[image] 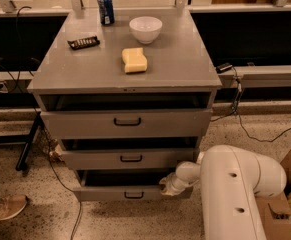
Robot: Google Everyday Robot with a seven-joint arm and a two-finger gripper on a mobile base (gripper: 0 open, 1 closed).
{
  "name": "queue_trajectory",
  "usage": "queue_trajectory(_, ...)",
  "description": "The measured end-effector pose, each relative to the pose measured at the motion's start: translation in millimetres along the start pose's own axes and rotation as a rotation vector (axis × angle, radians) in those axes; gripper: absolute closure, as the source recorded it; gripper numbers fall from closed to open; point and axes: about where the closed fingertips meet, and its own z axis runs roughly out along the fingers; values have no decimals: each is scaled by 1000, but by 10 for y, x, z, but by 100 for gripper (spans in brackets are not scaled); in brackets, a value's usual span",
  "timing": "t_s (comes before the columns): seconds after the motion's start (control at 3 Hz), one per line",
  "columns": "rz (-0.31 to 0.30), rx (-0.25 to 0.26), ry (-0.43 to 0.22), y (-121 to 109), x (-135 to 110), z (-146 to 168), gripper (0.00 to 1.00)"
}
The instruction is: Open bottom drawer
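Bottom drawer (105, 194) slightly out | hand (168, 186) at its right end | grip: cannot tell

Glossy plastic tool (168, 186) – at matt metal bottom drawer (105, 194)

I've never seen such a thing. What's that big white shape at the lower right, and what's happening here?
That white shape is a robot's arm, seen by one camera looking down at a grey cabinet. Its tip, the gripper, sits at the right end of the bottom drawer, which stands partly open. Whether it grasps anything cannot be seen. On top lie a blue can, a white bowl, a yellow sponge and a dark snack bar.
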Motion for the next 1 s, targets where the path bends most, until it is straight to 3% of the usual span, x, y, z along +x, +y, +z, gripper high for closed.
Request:
queue_trajectory(0.33,0,0,0,0,0,0,83)
queue_trajectory(0.67,0,0,0,1,0,1,59)
queue_trajectory(1.0,0,0,0,1,0,1,28)
